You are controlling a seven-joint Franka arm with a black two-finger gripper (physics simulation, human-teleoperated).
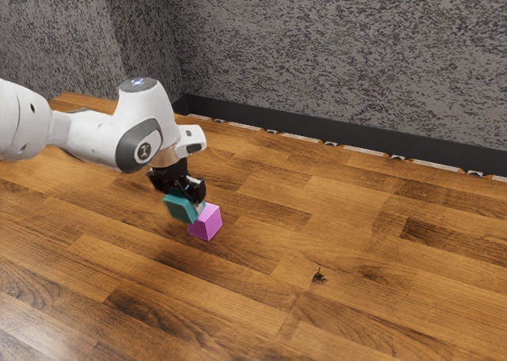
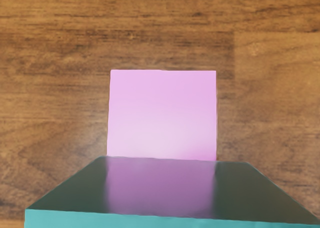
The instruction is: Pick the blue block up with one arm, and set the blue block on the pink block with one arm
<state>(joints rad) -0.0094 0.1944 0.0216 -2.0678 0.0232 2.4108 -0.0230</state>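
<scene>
Black two-finger gripper (image 1: 184, 195) closed about the top of the blue block (image 1: 181, 210), which hangs tilted beneath it, clear of the wooden tabletop (image 1: 356, 242). The pink block (image 1: 207, 222) rests on the tabletop just beside and slightly below the held block. Wrist view: the blue block's (image 2: 170, 193) glossy side face mirrors the pink block (image 2: 162, 115) just beyond it.

Open tabletop (image 1: 356, 242) lies all round the pink block (image 1: 207, 223), and I see its top face bare. Only the blue block (image 1: 181, 210) in my tool (image 1: 184, 198) hangs close beside it; walls (image 1: 333, 52) stand well apart.
</scene>
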